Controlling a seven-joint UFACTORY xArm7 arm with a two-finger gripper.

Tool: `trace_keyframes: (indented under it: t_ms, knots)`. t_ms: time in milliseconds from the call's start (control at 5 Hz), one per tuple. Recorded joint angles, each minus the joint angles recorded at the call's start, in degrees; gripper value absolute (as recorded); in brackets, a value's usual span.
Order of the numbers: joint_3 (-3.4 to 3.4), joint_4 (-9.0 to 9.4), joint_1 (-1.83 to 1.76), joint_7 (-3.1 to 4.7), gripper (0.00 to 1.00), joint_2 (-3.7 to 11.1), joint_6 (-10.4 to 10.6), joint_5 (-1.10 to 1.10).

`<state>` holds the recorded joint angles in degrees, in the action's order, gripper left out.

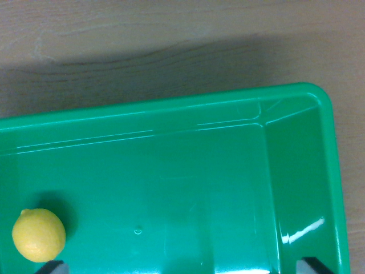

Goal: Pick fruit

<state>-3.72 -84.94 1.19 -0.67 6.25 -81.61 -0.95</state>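
Note:
A yellow lemon lies on the floor of a green plastic bin, near the wrist view's lower left. Only the dark tips of my gripper show at the bottom edge. One fingertip sits just below and right of the lemon, and the other is far off at the wrist view's right, by the bin's side wall. The jaws stand wide apart, open, with only bare bin floor between them. The lemon is outside the gap, just left of the nearer fingertip.
The bin rests on a light wooden tabletop, which shows across the top. The bin's far rim and right wall bound the space; its rounded corner is at upper right.

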Motion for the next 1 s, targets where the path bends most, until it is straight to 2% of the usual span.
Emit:
trace_keyframes:
  t_ms: [200,400,600,800,1000]
  knots:
    - [0.0,0.0,0.0,0.0,0.0,0.0,0.0,0.0]
    - [0.47,1.23,-0.31,1.06,0.0,0.53,1.7,0.03]
    - [0.47,1.23,-0.31,1.06,0.0,0.53,1.7,0.03]
    - [1.01,2.65,-0.67,2.27,0.0,1.13,3.6,0.06]
    - [1.01,2.65,-0.67,2.27,0.0,1.13,3.6,0.06]
